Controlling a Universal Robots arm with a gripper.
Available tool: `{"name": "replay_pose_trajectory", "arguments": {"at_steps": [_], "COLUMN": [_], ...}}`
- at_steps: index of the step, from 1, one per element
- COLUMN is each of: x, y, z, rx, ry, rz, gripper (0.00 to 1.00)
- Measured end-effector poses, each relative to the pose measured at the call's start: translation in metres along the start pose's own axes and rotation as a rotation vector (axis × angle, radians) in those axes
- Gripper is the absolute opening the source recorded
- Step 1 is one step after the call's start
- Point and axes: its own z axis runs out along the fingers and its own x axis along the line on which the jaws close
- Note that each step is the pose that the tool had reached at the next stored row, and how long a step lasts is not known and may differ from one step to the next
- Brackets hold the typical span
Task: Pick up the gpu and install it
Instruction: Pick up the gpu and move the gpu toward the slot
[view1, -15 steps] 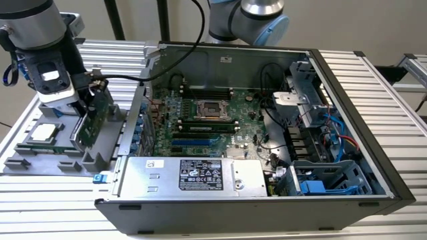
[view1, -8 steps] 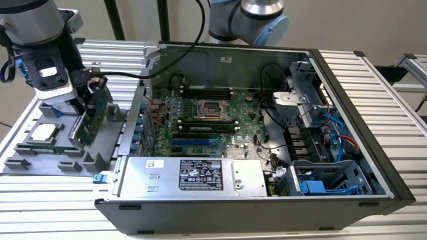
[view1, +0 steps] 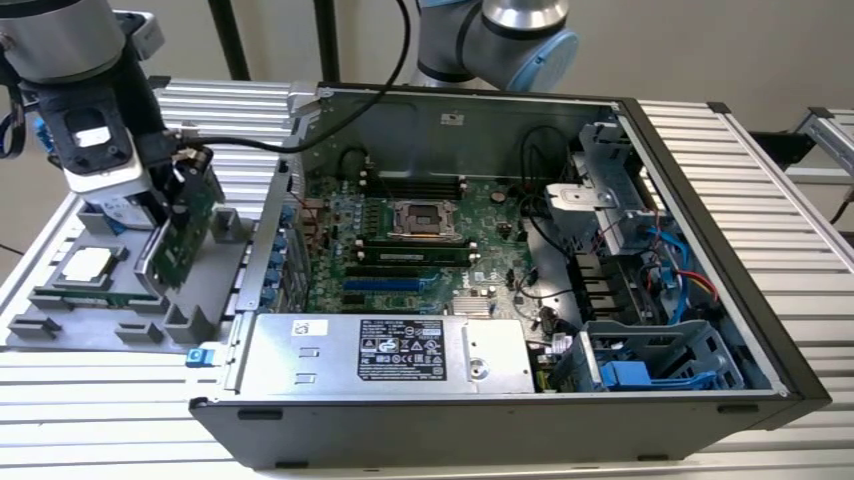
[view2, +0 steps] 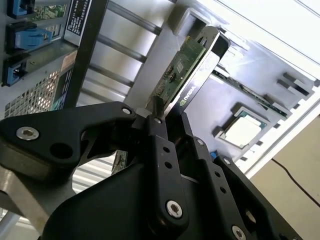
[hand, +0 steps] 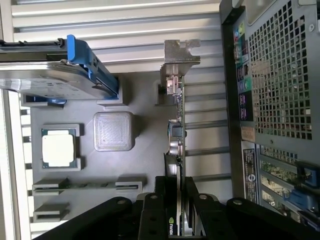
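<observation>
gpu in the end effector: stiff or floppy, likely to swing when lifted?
Likely stiff: the gpu looks straight edge-on. Its bracket sits far from the end effector, so it may pivot. Exposed components look fragile.

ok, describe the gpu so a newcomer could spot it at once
Find the open computer case; the grey parts tray sits beside it on the exterior view's left. The gpu is the green card standing on edge at that tray, silver bracket at one end, with the arm's jaws shut on it, unlike the hard drive and square chip.
</observation>
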Motion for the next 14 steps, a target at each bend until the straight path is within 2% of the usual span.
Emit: {"name": "replay_pose_trajectory", "arguments": {"at_steps": [14], "x": [-0.0001], "y": [0.0004], "z": [-0.0077], "rx": [0.0], "ry": [0.0], "rz": [0.0], "gripper": [0.0]}}
